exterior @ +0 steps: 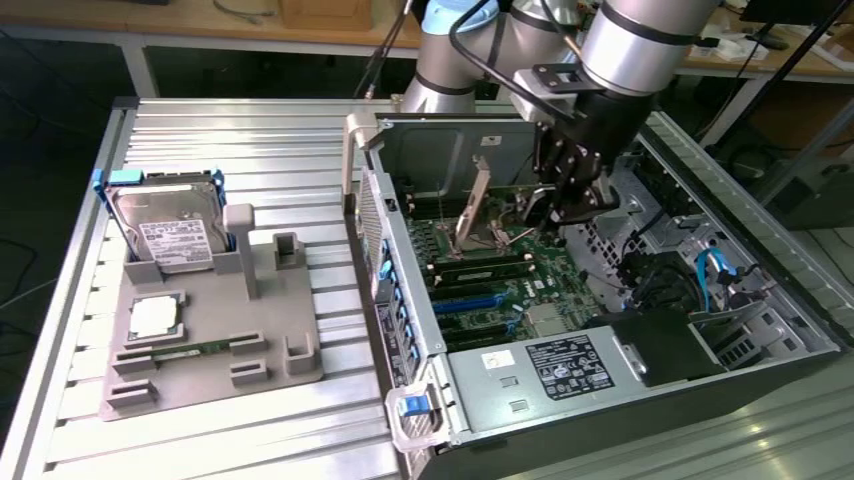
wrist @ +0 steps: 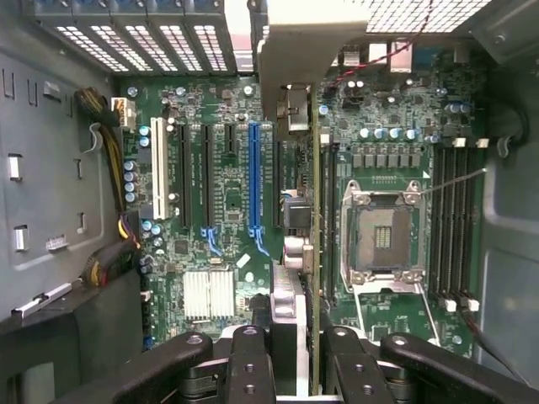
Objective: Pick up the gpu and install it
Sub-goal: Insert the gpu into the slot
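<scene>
My gripper (exterior: 577, 205) reaches down into the open computer case (exterior: 400, 300), over the motherboard. It is shut on the gpu (wrist: 314, 252), a thin card that the wrist view sees edge-on between the two black fingers (wrist: 248, 362). The card's metal bracket (wrist: 295, 50) points toward the slot openings in the case's rear wall. The gpu hangs above the board between the blue expansion slot (wrist: 255, 177) and the empty CPU socket (wrist: 383, 227). In the exterior view the card's tan face (exterior: 474, 200) stands upright, toward that view's left of the gripper.
A grey fixture (exterior: 267, 330) on the exterior view's left holds a silver hard drive (exterior: 167, 225), a square chip (exterior: 154, 318) and a green memory stick (exterior: 187, 350). Inside the case are a power supply (exterior: 561, 365), cables (wrist: 109, 151) and drive bays (exterior: 721, 280).
</scene>
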Robot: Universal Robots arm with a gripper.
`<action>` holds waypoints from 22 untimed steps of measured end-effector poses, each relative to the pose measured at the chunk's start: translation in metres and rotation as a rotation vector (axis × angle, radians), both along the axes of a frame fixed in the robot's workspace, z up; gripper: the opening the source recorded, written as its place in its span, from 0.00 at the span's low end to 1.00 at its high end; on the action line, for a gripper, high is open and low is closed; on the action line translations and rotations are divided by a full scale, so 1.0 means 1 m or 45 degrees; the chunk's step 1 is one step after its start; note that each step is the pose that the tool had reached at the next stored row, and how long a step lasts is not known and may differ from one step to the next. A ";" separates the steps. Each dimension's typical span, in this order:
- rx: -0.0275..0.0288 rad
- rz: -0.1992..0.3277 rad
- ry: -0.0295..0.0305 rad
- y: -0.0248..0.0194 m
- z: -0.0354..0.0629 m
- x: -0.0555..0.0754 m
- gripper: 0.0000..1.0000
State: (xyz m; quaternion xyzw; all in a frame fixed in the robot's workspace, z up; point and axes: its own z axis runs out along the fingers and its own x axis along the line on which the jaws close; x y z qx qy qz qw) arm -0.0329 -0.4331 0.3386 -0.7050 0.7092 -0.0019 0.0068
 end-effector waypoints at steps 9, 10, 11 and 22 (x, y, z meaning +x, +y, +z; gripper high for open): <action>0.0002 0.000 -0.0001 -0.0139 -0.0135 -0.002 0.29; 0.0003 0.000 -0.0001 -0.0148 -0.0148 -0.002 0.29; 0.0000 0.000 -0.0002 -0.0153 -0.0161 -0.002 0.29; -0.0002 0.000 -0.0001 -0.0157 -0.0353 -0.020 0.29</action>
